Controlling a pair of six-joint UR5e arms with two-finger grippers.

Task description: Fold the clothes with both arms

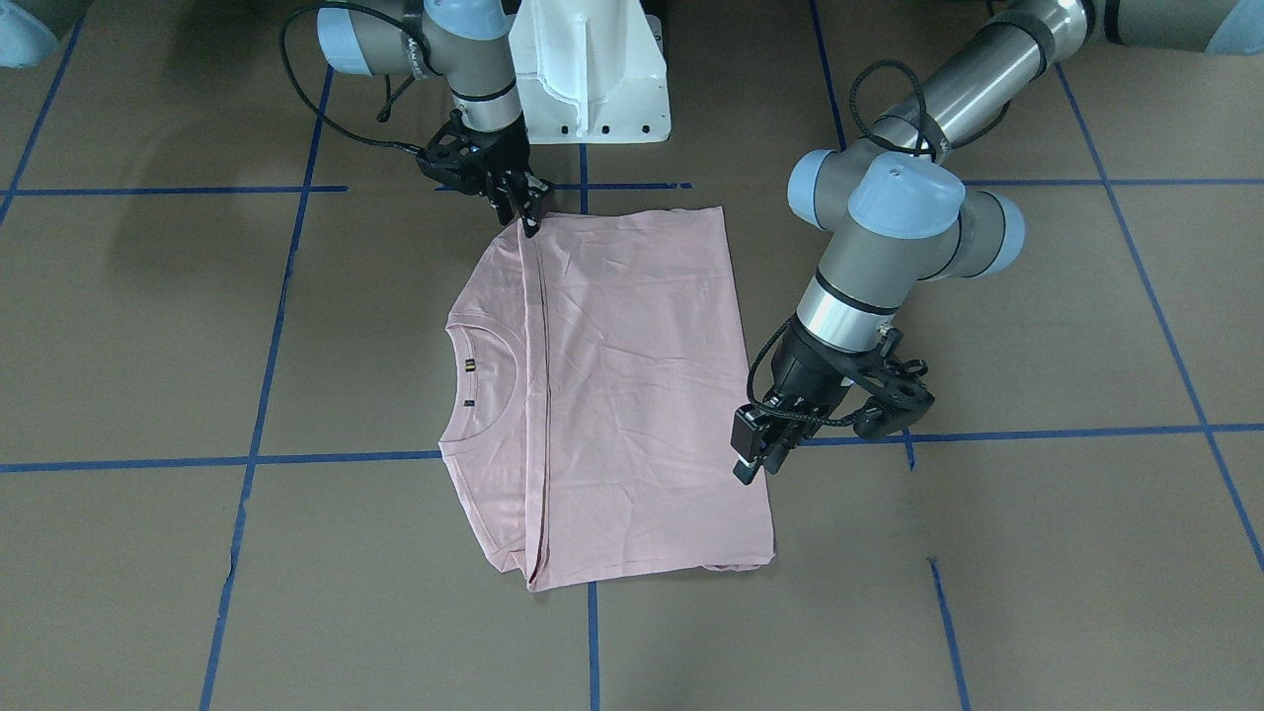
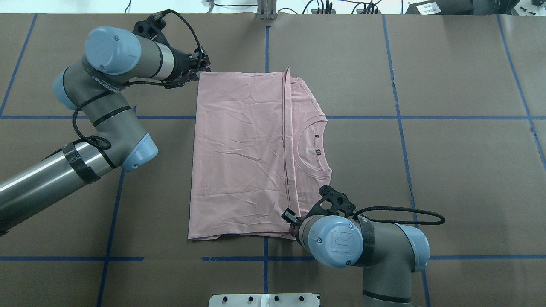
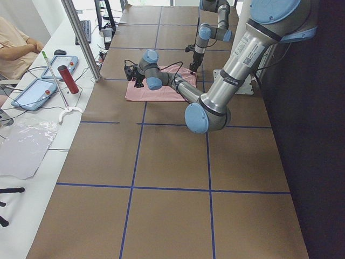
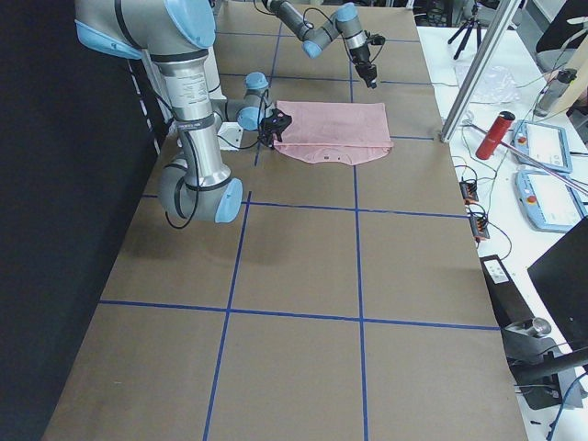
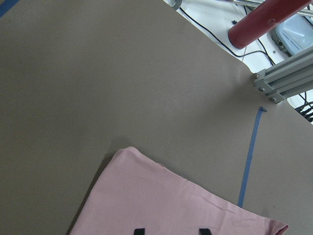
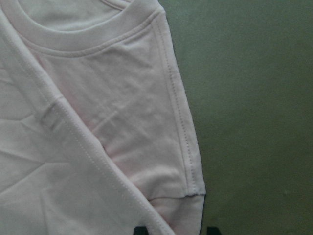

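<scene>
**Left arm** (image 2: 106, 115): is reaching in over the table (image 2: 448, 170) and bending its wrist toward the shirt's far corner.

**Left gripper** (image 5: 171, 231): is hanging over that corner. The jaws are standing apart, and both black tips are showing at the bottom edge of the wrist view. Pink cloth is lying beneath and between them, but I cannot tell whether the tips are touching it. Ahead of the jaws the cloth is ending in a rounded corner on bare brown table. Further ahead and to their right, a blue tape line (image 5: 249, 156) is running up to an aluminium post (image 5: 286, 78), with a red cylinder (image 5: 266, 22) lying beyond the post.

**T-shirt** (image 2: 239, 149): pale pink, is lying flat on the table between the two pairs of jaws, folded to a near rectangle. Its lower part is doubled up over the chest. The folded-over edge is running in a straight line just beside the ribbed round collar (image 2: 315, 147), which is staying uncovered.

**Right arm** (image 2: 375, 256): is coming in along the near side of the table.

**Right gripper** (image 1: 528, 210): is pointing down at the shirt's near corner, where the straight edge meets the side. The jaws are standing apart and straddling the stitched hem. One tip is sitting over cloth and the other over bare table just outside it.

**White pedestal base** (image 1: 592, 69): is standing just behind the right jaws.
</scene>
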